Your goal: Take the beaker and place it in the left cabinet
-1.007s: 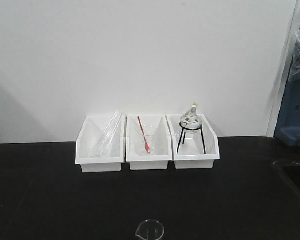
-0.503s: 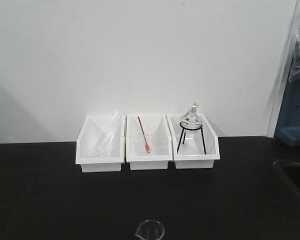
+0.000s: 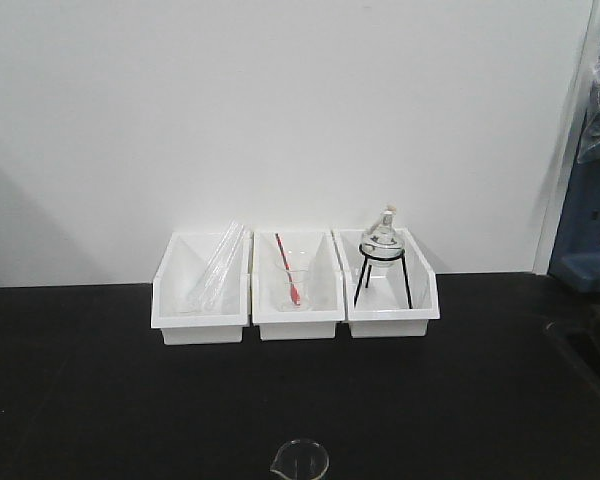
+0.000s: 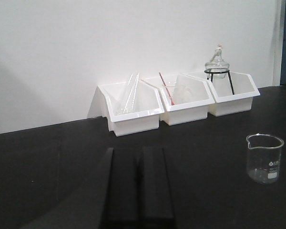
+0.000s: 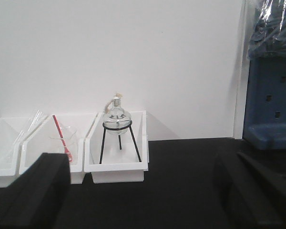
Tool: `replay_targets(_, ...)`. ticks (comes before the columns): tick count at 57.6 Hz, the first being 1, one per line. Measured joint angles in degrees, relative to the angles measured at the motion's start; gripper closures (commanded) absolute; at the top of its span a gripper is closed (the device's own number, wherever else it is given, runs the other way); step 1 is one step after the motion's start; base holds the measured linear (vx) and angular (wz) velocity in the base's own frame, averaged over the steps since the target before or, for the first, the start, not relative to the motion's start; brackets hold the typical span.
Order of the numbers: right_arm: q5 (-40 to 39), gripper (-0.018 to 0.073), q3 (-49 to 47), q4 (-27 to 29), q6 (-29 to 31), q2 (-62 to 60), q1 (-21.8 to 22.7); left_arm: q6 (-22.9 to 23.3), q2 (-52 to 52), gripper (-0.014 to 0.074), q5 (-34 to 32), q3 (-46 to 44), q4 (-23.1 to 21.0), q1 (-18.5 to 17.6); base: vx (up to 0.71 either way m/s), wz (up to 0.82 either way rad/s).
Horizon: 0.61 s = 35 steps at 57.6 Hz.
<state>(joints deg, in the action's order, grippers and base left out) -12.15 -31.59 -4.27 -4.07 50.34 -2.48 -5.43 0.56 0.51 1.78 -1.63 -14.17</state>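
On the black table (image 4: 47, 157), off to the right of the left gripper (image 4: 139, 155) and a little ahead of it, stands the beaker (image 4: 264, 158): upright, empty, spout to the left, white marks facing the wrist camera. Nothing touches it. The left gripper sits low over the table with its two dark fingers pressed together, only a thin seam between them. The right gripper (image 5: 140, 160) has its fingers spread wide apart with nothing between them.

So this looks like the very start, with the reach not yet made. If the left arm takes the job, the next move calls for parting those fingers, swinging right and forward until the glass sits between them, then closing gently on the wall below the rim, since clear glass is slippery and tips easily.

Straight ahead of both grippers, against the wall, sit three white bins (image 3: 298, 315). The middle one holds a second beaker (image 3: 294, 288) with a red rod, which is not the target. A flask (image 3: 381, 240) rests on a black tripod in the bin to its right.

The front camera cuts the target off at the bottom edge, showing only the rim. The right wrist view misses it entirely. The left cabinet shows in no view.
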Motion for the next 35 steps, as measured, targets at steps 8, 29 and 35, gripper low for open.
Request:
replay_targets(8,-0.55,-0.0146,0.0,0.0,-0.49,0.08,0.0,0.0,0.0,0.0596,0.0,0.0,0.0,0.0,0.0,0.0)
replay_targets(29,-14.91,-0.0035,0.34,-17.17,-6.4,14.83,-1.99,0.0,0.0,0.0596,0.0,0.0,0.0,0.0,0.0,0.0)
replay_targets(35,-23.01,-0.0025,3.56,-22.08,-9.87,21.33,-2.3,0.0,0.0,0.0596,0.0,0.0,0.0,0.0,0.0,0.0)
